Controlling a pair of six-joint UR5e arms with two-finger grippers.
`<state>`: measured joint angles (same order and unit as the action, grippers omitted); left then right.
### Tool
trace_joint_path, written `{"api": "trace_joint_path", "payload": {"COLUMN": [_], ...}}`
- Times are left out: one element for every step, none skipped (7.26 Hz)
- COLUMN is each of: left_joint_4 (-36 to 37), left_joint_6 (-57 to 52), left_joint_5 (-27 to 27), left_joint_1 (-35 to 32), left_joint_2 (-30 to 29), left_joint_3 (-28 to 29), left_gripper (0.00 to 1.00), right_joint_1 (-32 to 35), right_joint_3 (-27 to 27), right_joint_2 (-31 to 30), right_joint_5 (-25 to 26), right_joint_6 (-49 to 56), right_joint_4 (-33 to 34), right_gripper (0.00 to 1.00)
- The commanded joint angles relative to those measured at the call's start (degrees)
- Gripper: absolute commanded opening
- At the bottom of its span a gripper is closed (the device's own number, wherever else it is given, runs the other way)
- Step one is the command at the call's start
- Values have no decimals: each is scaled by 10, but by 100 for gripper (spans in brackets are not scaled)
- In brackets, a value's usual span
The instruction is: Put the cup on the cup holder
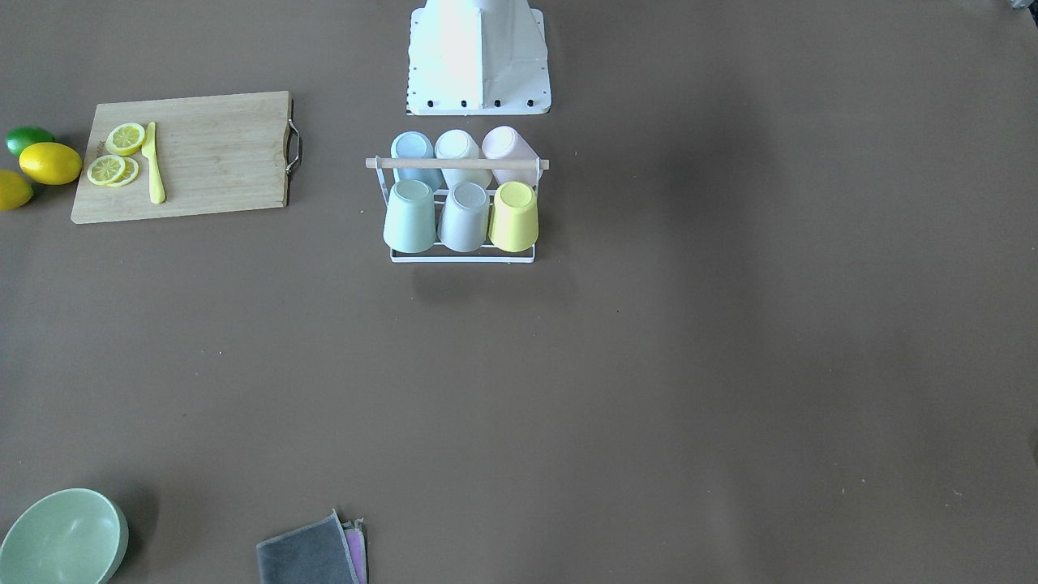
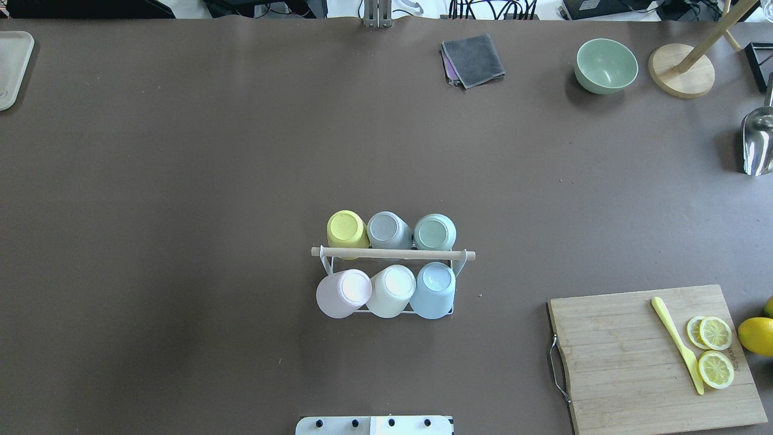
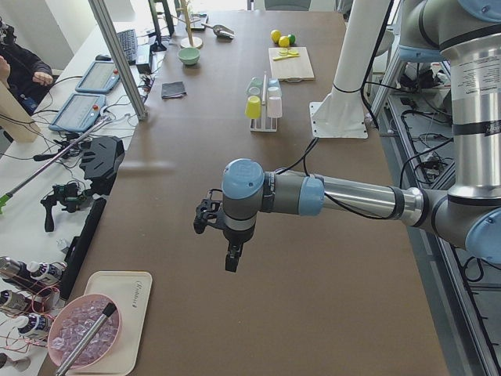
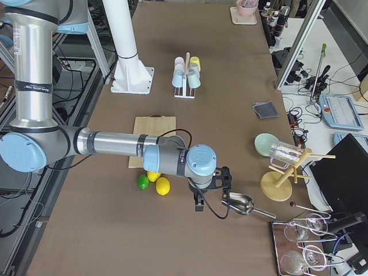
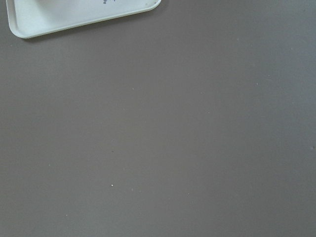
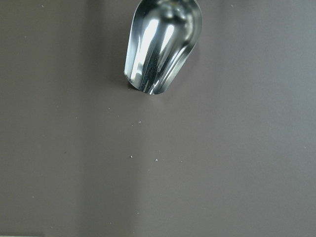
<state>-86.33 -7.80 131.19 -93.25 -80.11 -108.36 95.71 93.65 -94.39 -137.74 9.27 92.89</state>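
Holder (image 2: pixel 392 254), six cups (image 2: pixel 345 228) on it, stands mid-desk (image 2: pixel 181 181) by the robot's base, well apart from board (image 2: pixel 628 356) and desk edges. Only side views show left gripper (image 3: pixel 232 258) and right gripper (image 4: pixel 199 204), near opposite ends; their width I cannot tell.

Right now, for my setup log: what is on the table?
cup holder: one, white wire, central
cups: six, pastel, inverted on holder
cutting board: one, wooden, robot's right
lemon slices: three, yellow, on board
knife: one, yellow, on board
lemons: two, yellow, beside board
lime: one, green, beside lemons
bowl: one, green, far edge
cloth: one, grey, far edge
scoop: one, metal, right end
tray: one, white, left end
left gripper: one, black, over left end
right gripper: one, black, near scoop
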Motion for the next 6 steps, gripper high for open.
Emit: {"api": "trace_joint_path", "payload": {"left_joint_4": [0, 0, -2, -16, -30, -39], "left_joint_6": [0, 0, 0, 0, 0, 0], "left_joint_5": [0, -1, 0, 0, 1, 0], "left_joint_1": [0, 0, 0, 0, 0, 1], "left_joint_2": [2, 1, 0, 4, 7, 7], "left_joint_3": [1, 1, -2, 0, 15, 24], "left_gripper": [98, 98, 98, 98, 98, 98], "right_joint_1": [0, 0, 0, 0, 0, 0], "right_joint_3": [-2, -2, -2, -3, -3, -7], "right_joint_2": [-1, -1, -1, -1, -1, -1], "right_joint_5": [-3, -5, -4, -4, -3, -4], "right_joint_6": [0, 0, 0, 0, 0, 0], "right_joint_4": [0, 2, 0, 0, 0, 0], "right_gripper": [100, 100, 100, 100, 100, 100]}}
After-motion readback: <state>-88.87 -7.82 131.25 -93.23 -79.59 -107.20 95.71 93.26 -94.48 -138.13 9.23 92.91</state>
